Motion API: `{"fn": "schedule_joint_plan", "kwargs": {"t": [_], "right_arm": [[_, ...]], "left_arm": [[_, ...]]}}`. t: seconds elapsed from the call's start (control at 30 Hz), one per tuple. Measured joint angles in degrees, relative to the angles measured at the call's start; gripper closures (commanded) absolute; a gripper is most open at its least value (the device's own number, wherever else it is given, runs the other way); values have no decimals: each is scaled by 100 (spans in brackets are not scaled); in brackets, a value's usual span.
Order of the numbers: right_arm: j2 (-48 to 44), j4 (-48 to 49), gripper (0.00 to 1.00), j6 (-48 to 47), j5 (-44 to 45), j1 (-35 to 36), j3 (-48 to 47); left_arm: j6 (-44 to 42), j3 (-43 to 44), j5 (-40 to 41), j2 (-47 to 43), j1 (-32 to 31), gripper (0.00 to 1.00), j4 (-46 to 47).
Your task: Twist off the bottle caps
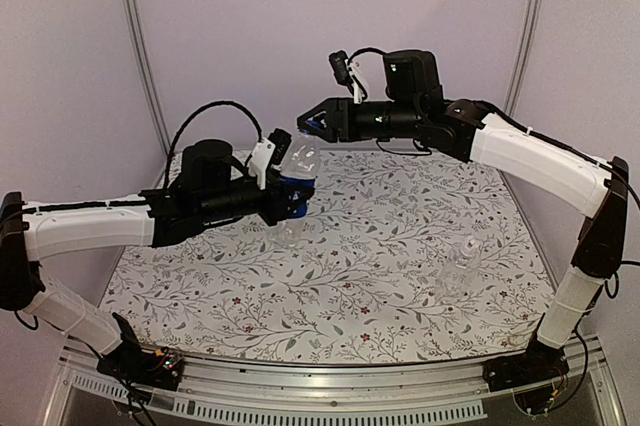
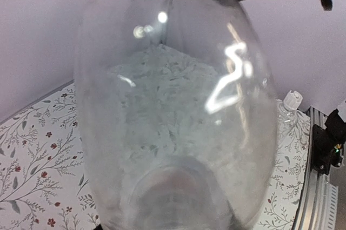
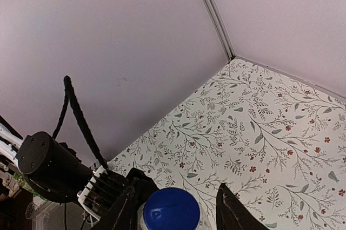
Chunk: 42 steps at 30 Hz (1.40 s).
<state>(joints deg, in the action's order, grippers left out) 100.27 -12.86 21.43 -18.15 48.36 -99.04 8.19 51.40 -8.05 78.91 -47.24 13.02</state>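
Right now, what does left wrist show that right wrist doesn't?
Only left wrist: the clear bottle filling the frame, and beyond it a second bottle with a whitish cap on the cloth.
Only right wrist: the blue cap seen from above, between the right fingers with a gap on one side, plus the left arm's wrist and its cable.
Both: the clear bottle (only its neck in right wrist) and the floral tablecloth.
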Motion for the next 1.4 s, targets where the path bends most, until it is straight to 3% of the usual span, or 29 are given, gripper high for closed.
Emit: {"fn": "schedule_joint_plan", "kwargs": {"t": [0.43, 0.6, 0.9, 1.4], "right_arm": [[0, 0, 80, -46, -42, 0, 0], [0, 2, 99, -90, -48, 0, 0], [-120, 162, 100, -647, -575, -116, 164], [-400, -22, 100, -2691, -3526, -540, 313]], "left_arm": [[-9, 0, 85, 0, -13, 64, -55], [-11, 0, 98, 0, -15, 64, -55], [-66, -31, -251, -37, -15, 64, 46], [-50, -133, -2514, -63, 7, 64, 560]]}}
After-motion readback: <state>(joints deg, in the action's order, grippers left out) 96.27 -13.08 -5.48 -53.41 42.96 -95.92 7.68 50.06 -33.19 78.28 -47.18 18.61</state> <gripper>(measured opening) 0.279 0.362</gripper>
